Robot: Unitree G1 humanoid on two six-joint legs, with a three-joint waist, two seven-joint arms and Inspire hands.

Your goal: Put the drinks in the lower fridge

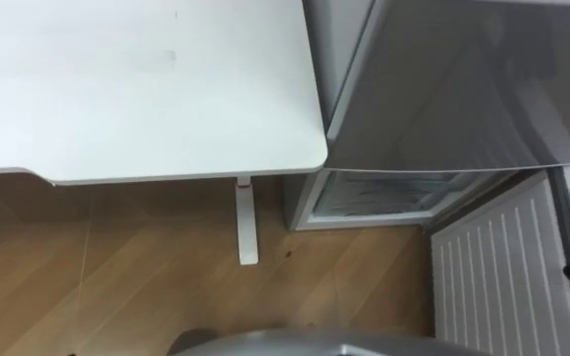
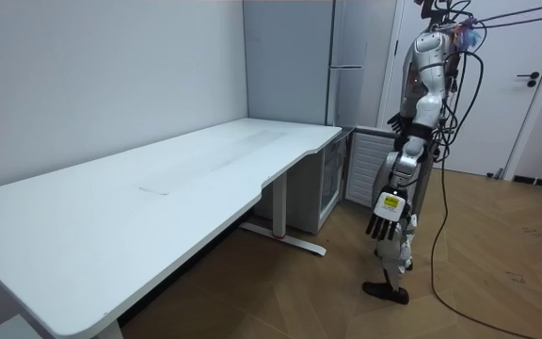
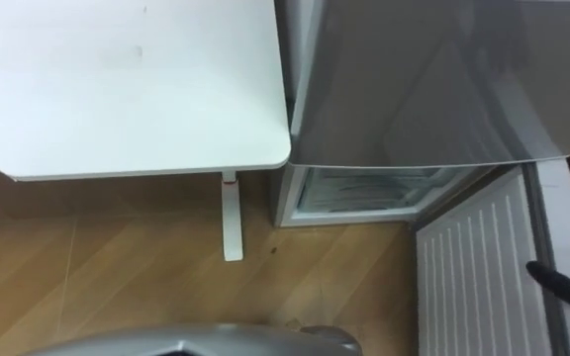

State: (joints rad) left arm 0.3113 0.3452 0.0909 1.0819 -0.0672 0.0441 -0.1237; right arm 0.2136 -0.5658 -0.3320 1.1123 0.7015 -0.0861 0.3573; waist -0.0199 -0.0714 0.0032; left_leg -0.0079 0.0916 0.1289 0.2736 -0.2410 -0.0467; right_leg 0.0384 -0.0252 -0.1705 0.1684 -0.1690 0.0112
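The robot stands upright on the wood floor (image 3: 117, 287), right in front of the fridge (image 3: 424, 79). The fridge is tall and grey. Its top door is closed.

The lower fridge (image 3: 364, 193) is open. Seen from above, it is pale inside, with what looks like a clear shelf. Its door (image 3: 473, 287) is swung out wide to the right of the fridge. The inside of the door is white with long ridges.

The right hand (image 3: 565, 287) shows as a dark bit at the outer edge of that open door, to the right of the fridge. I cannot tell if it touches the door. This hand is open.

The left hand (image 2: 381, 226) hangs down by the robot's side, on the side away from the fridge. Its fingers (image 2: 376, 232) are loose and point to the floor. It holds nothing.

To the left of the fridge is a big white surface (image 3: 117, 89). Its round corner comes just beside the fridge. A white leg (image 3: 231, 222) stands under the edge of the surface, near the left side of the lower fridge. The leg has a small red mark at its top.

In the room view, the surface runs a long way out from the fridge toward the room view's left.

I cannot tell where the drinks are.
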